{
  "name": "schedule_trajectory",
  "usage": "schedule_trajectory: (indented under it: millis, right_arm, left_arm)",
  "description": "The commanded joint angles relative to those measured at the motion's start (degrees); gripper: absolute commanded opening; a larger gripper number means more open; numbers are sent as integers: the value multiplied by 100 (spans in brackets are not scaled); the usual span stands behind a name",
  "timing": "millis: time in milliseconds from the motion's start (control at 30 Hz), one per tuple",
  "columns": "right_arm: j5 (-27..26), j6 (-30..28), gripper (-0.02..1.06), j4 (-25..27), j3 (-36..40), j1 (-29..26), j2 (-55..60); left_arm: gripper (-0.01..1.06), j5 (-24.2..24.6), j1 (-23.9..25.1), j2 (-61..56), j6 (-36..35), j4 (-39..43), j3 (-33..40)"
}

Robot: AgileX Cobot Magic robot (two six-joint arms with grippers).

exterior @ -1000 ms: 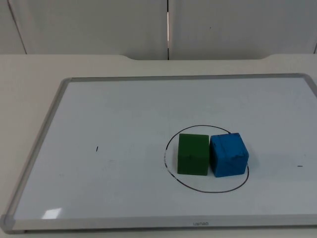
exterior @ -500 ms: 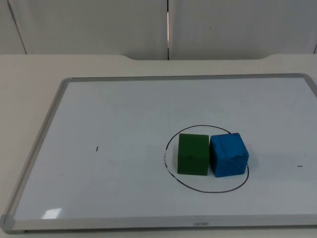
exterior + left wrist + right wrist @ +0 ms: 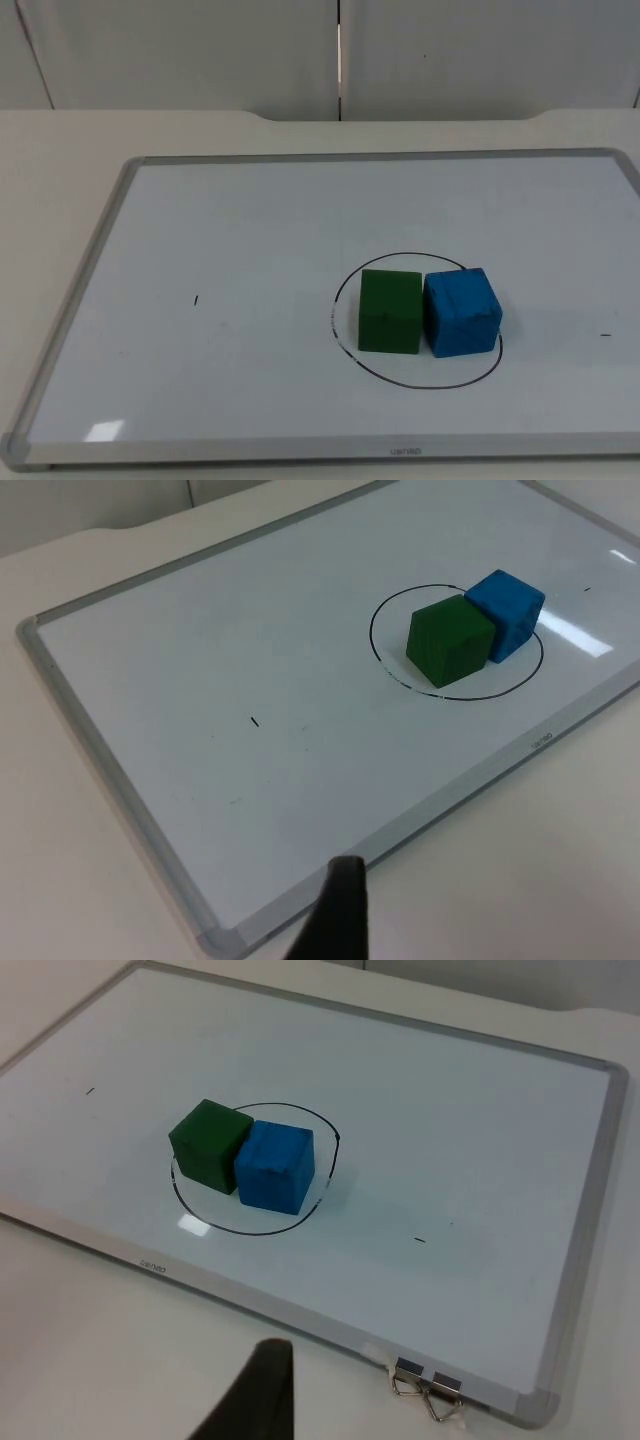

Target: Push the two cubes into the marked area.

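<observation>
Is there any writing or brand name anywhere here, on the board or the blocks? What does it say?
One small grey print on the near frame of the whiteboard: too small to read in any view.
Green cube: no text.
Blue cube: no text.
The drawn circle and two short pen ticks on the board are marks, not letters.

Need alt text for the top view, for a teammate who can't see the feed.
A green cube and a blue cube sit touching, side by side, inside a hand-drawn black circle on a whiteboard. The whiteboard lies flat on a white table.
</observation>
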Motion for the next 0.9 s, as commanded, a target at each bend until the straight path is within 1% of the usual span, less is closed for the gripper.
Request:
schedule_trajectory:
  millis: [0, 133, 167, 233, 267, 300, 333, 367, 867]
  right_arm:
    - [-65, -16, 105, 23, 10, -21, -20]
    - [-65, -16, 105, 23, 10, -21, -20]
    - [-65, -16, 105, 23, 10, -21, -20]
    - [-65, -16, 105, 23, 10, -21, -20]
    - [-65, -16, 105, 23, 10, -21, -20]
    - [-65, -16, 105, 23, 10, -21, -20]
    - [-65, -16, 105, 23, 10, -21, -20]
    - [-65, -16, 105, 23, 10, -21, -20]
    - [-65, -16, 105, 36, 10, -21, -20]
  left_arm:
    - [78, -71, -11, -19, -30, 28, 30]
    - [79, -71, -11, -19, -30, 28, 30]
    - [81, -71, -11, -19, -30, 28, 30]
    - [89, -71, -11, -19, -30, 28, 30]
    - [97, -71, -11, -19, -30, 28, 30]
    - [97, -71, -11, -19, -30, 28, 30]
    - [102, -71, -11, -19, -30, 28, 30]
    - [105, -71, -11, -19, -30, 28, 30]
    - [105, -71, -11, -19, -30, 28, 30]
